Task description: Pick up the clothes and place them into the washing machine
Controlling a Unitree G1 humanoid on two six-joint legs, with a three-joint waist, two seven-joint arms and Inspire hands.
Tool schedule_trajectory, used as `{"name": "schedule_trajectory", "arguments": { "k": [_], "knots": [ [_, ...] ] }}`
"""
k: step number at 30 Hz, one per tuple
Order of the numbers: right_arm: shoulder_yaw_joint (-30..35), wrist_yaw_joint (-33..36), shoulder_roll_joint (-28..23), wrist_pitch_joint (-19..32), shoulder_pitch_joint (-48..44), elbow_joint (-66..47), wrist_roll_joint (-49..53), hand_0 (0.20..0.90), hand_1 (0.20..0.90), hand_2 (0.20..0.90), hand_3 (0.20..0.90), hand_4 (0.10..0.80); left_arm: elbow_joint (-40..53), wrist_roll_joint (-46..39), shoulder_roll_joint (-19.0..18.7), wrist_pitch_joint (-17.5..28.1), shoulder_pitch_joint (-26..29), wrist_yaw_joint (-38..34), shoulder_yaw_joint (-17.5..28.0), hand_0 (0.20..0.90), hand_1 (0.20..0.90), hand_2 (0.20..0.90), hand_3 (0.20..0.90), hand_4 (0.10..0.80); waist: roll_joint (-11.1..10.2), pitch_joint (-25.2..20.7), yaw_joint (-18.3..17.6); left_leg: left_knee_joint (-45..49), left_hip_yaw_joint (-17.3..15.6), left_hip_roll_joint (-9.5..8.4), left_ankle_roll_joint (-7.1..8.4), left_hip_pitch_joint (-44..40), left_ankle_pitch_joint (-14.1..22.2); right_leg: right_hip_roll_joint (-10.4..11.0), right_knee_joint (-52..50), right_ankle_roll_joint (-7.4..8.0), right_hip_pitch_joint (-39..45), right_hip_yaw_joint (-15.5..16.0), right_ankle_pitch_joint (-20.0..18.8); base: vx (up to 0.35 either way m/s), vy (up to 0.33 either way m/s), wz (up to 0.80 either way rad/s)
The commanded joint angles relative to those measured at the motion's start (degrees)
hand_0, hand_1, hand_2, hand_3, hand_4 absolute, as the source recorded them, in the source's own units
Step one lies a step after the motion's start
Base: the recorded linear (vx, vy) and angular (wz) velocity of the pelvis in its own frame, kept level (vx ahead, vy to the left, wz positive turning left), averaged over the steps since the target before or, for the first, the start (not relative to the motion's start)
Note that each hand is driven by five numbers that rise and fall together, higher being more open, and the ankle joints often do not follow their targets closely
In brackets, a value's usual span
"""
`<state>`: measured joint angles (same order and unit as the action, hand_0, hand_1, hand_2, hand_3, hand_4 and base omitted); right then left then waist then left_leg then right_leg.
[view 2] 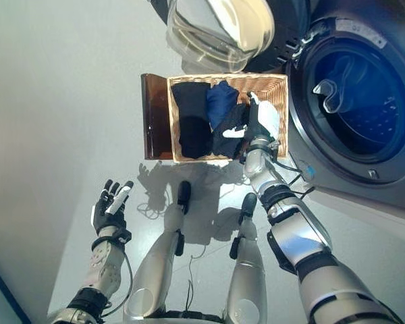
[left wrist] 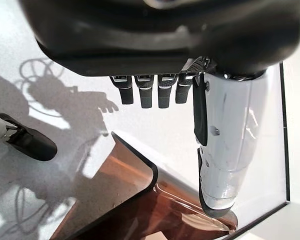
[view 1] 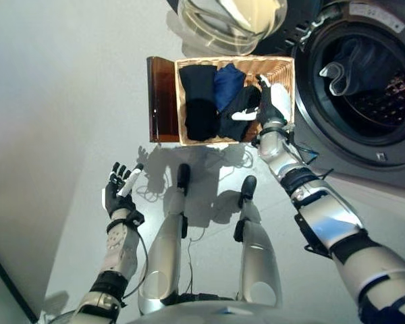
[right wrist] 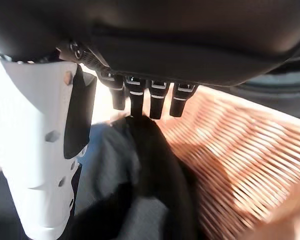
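Note:
A wicker basket (view 1: 285,67) on a low brown table holds a black garment (view 1: 200,101) on its left, a blue one (view 1: 228,84) in the middle and a dark one (view 1: 235,111) on its right. My right hand (view 1: 273,104) reaches into the basket's right side. It is open, with straight fingers over the dark garment (right wrist: 150,190) and the white-covered thumb (right wrist: 40,150) held out beside it. My left hand (view 1: 118,192) hangs open over the floor at the lower left, holding nothing. The washing machine's drum (view 1: 371,88) gapes at the right, and a grey cloth (view 1: 347,71) lies inside.
The brown table shows at the basket's left side. The machine's round glass door (view 1: 229,20) is swung open just beyond the basket. Pale floor spreads to the left.

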<state>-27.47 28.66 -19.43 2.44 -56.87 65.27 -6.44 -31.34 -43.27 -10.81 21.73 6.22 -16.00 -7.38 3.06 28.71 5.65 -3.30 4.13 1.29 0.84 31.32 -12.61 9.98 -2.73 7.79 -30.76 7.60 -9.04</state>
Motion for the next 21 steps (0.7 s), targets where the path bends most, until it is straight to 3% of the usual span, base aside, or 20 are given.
{"name": "schedule_trajectory", "arguments": {
  "k": [1,21],
  "knots": [
    [-2.5,0.2,-4.4,1.2,-6.7,0.8,-2.7,0.9,0.9,0.9,0.9,0.8,6.5,1.0,-3.3,4.1,-0.8,0.4,0.9,0.9,0.9,0.9,0.9,0.8,0.8,0.4,1.3,-1.7,-1.5,-0.19,3.66,-1.2,1.5,-0.3,-5.5,-0.49,-0.6,-0.3,5.0,-0.019,0.006,0.08],
    [-5.1,-1.3,-7.6,-0.5,-13.5,10.6,-2.4,0.9,0.9,0.9,0.9,0.8,10.6,0.2,-2.7,4.1,-0.2,0.8,-1.9,0.9,0.9,0.9,0.9,0.8,4.3,1.1,2.3,-1.7,-0.4,-0.9,3.89,6.9,0.3,0.1,-7.1,-0.46,-9.3,-1.1,4.9,-0.001,0.001,0.0]
  ]
}}
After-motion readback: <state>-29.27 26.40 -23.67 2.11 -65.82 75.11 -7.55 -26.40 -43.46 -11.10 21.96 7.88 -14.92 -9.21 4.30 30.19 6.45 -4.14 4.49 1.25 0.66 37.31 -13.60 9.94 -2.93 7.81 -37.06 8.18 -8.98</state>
